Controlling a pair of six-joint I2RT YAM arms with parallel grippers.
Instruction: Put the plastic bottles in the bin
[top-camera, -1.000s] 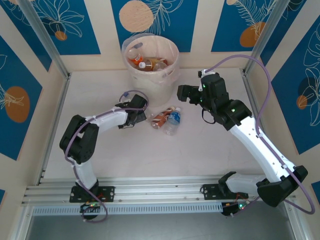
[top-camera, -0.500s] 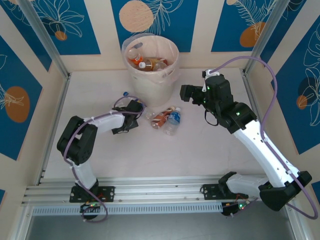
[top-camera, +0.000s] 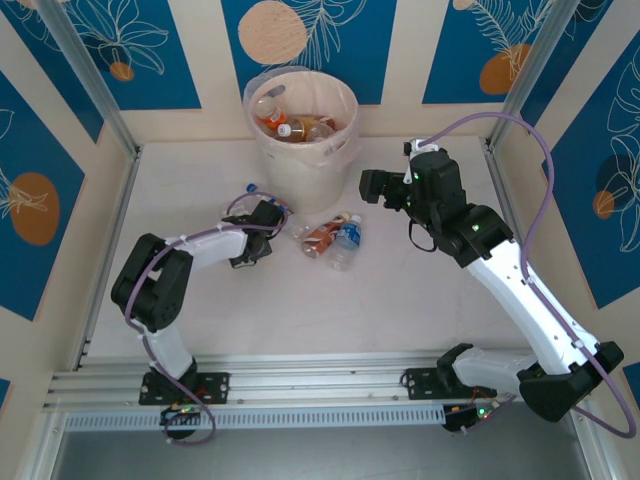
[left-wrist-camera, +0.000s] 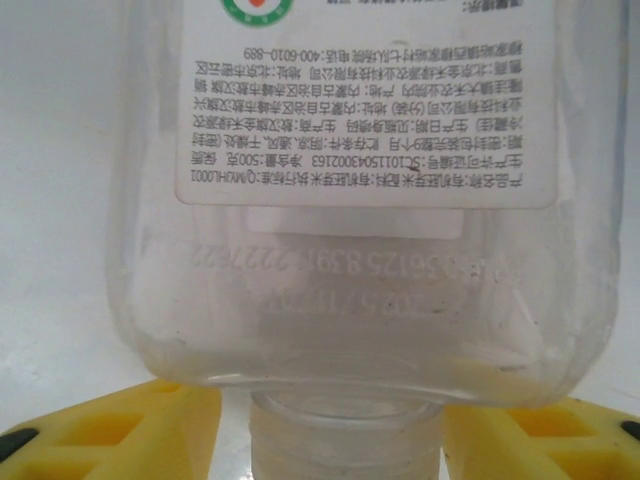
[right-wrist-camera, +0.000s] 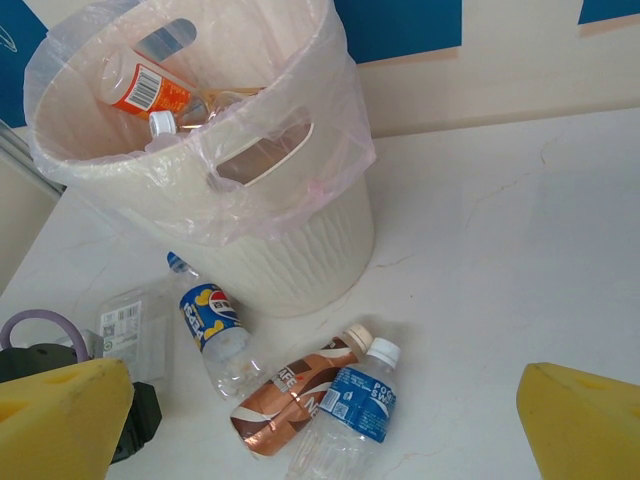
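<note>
A clear bottle (left-wrist-camera: 350, 300) with a white printed label lies on the table, neck toward my left gripper (left-wrist-camera: 332, 440). The yellow fingers (left-wrist-camera: 130, 430) stand close on either side of that neck, with a thin strip of table showing on the left side. The same bottle (right-wrist-camera: 128, 322) lies next to a Pepsi bottle (right-wrist-camera: 210, 318). A brown coffee bottle (top-camera: 322, 236) and a blue-labelled water bottle (top-camera: 346, 240) lie together mid-table. The cream bin (top-camera: 300, 150) holds several bottles (top-camera: 290, 125). My right gripper (top-camera: 368, 188) hovers open, high and right of the bin.
The bin (right-wrist-camera: 300, 250) has a clear liner bag draped over its rim and stands against the back wall. Metal frame posts (top-camera: 100, 90) flank the back corners. A purple cable (top-camera: 245, 200) loops over my left wrist.
My left gripper's jaws have narrowed around the clear bottle's neck and the wrist has sunk slightly toward the table. The right arm shifted a little to the right, then held still.
</note>
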